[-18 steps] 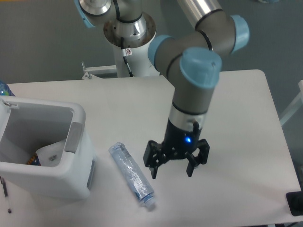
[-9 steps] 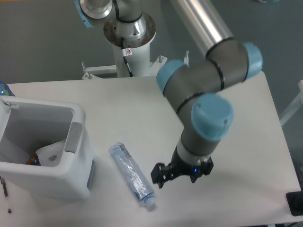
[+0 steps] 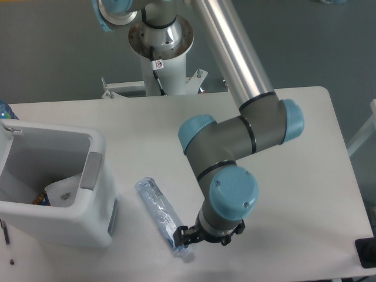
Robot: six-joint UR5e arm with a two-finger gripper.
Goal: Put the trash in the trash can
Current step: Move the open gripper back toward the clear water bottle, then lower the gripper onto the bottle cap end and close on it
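The crushed clear bluish bottle (image 3: 157,208) lies diagonally on the white table, cap end toward the front edge. My gripper (image 3: 202,238) hangs over that cap end, largely hidden under the wrist. One black finger (image 3: 181,235) is well above the bottle's lower end, and the other shows well apart on the right, so the jaws stand open around nothing. The trash can (image 3: 88,170), a boxy white bin with a grey handle tab, stands at the left. Inside it lies a crumpled white packet (image 3: 64,189).
A small colourful wrapper (image 3: 41,200) peeks out beside the packet in the bin. The robot base (image 3: 161,44) stands behind the table's far edge. A black object (image 3: 367,252) sits at the front right corner, and a blue item (image 3: 3,110) at the left edge.
The arm swung left and down toward the front edge. The gripper went from the right of the bottle to its cap end. Bottle and bin stayed put.
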